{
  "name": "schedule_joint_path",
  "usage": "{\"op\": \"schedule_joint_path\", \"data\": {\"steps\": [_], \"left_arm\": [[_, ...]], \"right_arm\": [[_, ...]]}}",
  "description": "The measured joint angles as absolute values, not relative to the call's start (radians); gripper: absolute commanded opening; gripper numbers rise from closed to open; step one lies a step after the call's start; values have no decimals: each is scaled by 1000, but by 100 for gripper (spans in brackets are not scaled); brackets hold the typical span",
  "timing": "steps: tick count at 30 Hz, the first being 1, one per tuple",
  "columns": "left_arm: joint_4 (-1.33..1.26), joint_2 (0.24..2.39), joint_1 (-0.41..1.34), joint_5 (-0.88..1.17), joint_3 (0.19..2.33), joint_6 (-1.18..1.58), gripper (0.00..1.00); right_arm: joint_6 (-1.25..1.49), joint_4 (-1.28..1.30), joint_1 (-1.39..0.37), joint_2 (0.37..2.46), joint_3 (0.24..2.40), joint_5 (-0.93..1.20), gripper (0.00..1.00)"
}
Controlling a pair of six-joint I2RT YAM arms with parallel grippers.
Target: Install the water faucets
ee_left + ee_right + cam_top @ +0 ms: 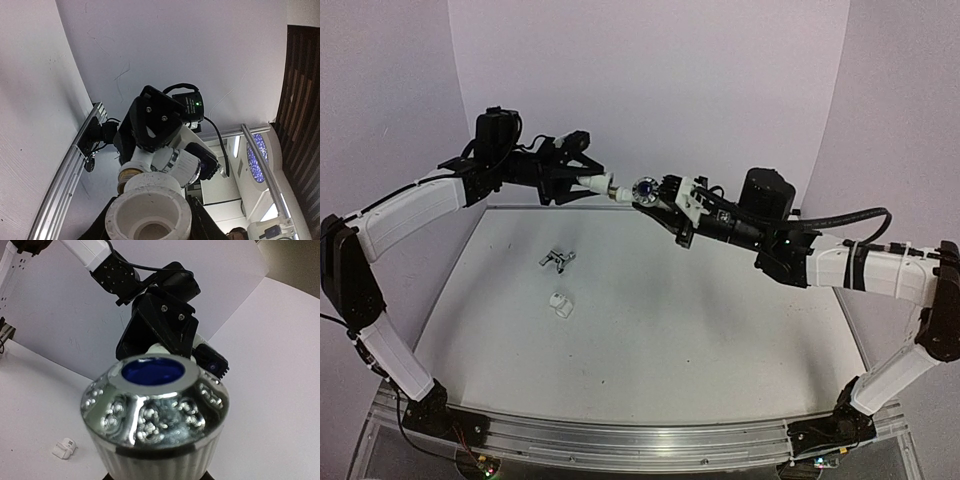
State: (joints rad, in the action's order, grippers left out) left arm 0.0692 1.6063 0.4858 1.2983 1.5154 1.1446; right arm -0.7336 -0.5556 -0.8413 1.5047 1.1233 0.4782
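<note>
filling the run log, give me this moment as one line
left gripper: holds white fitting | right gripper: holds chrome knob | parts facing, mid-air | table: pronged piece, white part

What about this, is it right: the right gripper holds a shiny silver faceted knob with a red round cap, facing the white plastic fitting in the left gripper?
No: the round cap is blue, not red, as the right wrist view shows. Otherwise yes: the right gripper holds the shiny silver faceted knob facing the white plastic fitting in the left gripper.
</note>
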Motion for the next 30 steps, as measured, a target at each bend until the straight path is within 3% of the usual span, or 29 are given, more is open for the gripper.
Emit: {"op": "schedule_joint_path", "data": {"steps": [30], "left_arm": [[26,1623,482,1312,1476,1213,0]], "right_arm": [[-811,-560,-833,1512,1138,483,0]]}}
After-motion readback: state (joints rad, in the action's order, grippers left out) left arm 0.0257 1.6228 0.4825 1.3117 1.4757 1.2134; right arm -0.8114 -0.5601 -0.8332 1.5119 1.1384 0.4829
